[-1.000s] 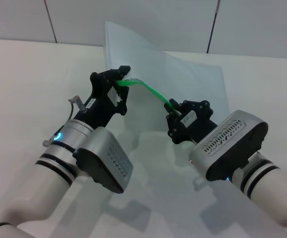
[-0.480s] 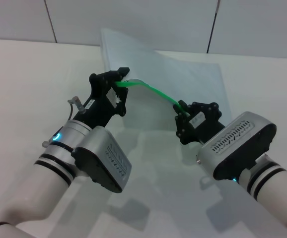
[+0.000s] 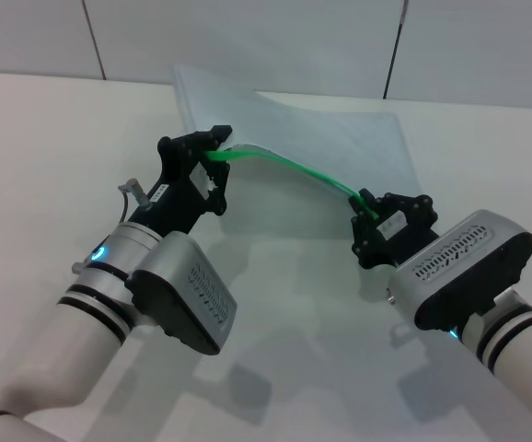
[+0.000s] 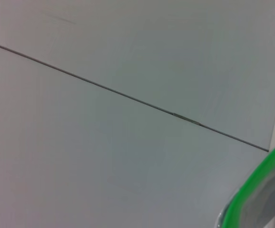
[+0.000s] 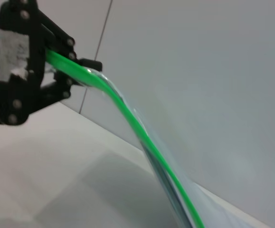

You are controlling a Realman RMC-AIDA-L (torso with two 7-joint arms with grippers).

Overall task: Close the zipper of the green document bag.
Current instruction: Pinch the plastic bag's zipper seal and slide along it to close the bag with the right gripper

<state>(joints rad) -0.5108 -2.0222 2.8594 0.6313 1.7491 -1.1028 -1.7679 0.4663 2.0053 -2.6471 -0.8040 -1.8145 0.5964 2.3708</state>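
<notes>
Pinching one end of thin bright green plastic zipper strip (image 3: 284, 168), left pincer (image 3: 213, 155) closed on it, raised above white tabletop (image 3: 36, 157). Right pincer (image 3: 367, 210) clamped on same strip further along, near its other end. Strip bows slightly upward between them. Large translucent pale blue-grey plastic document bag (image 3: 340, 147) lifted at zipper edge, far side resting on tabletop.

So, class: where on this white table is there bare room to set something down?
The white table is bare beyond the left gripper, on the robot's left. The middle is crowded: the translucent document bag hangs by its green zipper between that gripper and the right gripper.
</notes>
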